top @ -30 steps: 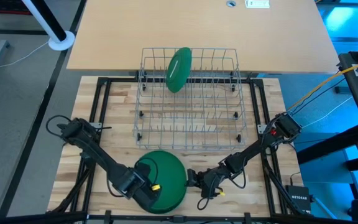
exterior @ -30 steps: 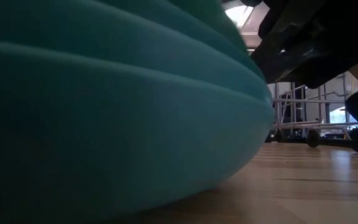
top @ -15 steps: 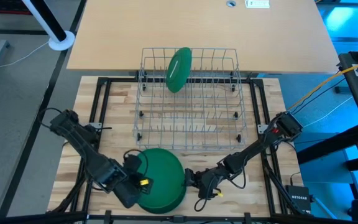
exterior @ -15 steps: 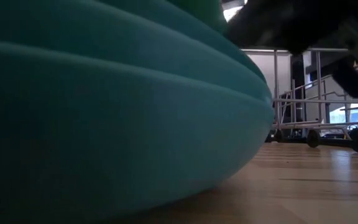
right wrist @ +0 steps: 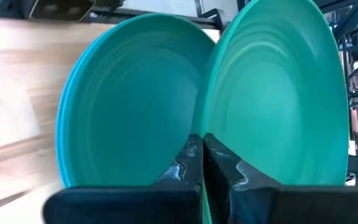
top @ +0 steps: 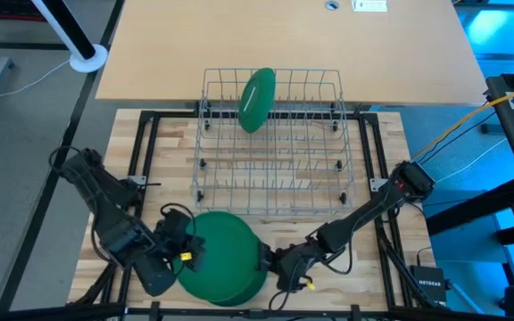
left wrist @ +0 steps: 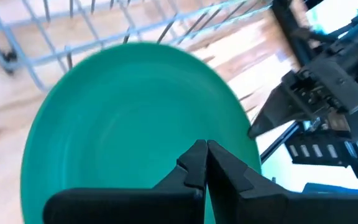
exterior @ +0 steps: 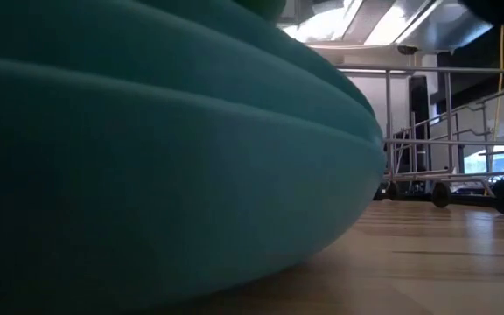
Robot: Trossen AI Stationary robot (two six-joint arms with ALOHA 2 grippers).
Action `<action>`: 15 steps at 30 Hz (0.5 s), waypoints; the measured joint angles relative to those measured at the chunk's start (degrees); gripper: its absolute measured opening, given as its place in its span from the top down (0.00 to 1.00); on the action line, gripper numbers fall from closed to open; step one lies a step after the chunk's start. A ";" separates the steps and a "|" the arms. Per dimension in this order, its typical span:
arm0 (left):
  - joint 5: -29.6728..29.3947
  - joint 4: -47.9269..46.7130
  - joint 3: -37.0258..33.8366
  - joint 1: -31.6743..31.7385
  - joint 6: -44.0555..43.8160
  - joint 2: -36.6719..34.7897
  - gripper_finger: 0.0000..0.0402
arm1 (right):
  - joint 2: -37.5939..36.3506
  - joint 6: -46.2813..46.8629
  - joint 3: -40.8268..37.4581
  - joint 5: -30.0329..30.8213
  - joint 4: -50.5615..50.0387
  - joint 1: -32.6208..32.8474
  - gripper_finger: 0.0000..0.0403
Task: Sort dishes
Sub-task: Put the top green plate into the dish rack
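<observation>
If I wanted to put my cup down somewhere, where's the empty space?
Bare wood lies left and right of the wire rack, inside the black frame. The pale tabletop beyond the rack is open too. The near edge is crowded: the plate stack sits between both arms.

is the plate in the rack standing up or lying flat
Standing up: the green plate sits on edge between the wires at the wire rack's far end, leaning slightly.

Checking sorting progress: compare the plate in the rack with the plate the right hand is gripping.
The racked plate stands on edge in the wire rack, untouched; the gripped plate is tilted up off the stack at the table's near edge, its rim pinched in the shut right hand. Both are plain, round and green.
</observation>
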 joint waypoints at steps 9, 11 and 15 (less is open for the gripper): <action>-6.97 -0.53 0.01 -2.49 3.96 -1.10 1.00 | -1.87 1.27 11.32 -0.09 -10.29 0.00 1.00; -8.34 -1.36 -0.01 -2.92 4.06 -1.19 1.00 | -2.59 1.29 14.14 0.00 -13.36 0.00 1.00; -11.85 -3.25 -0.01 -3.30 3.43 -2.55 1.00 | -4.14 2.26 19.83 0.29 -22.33 -0.02 1.00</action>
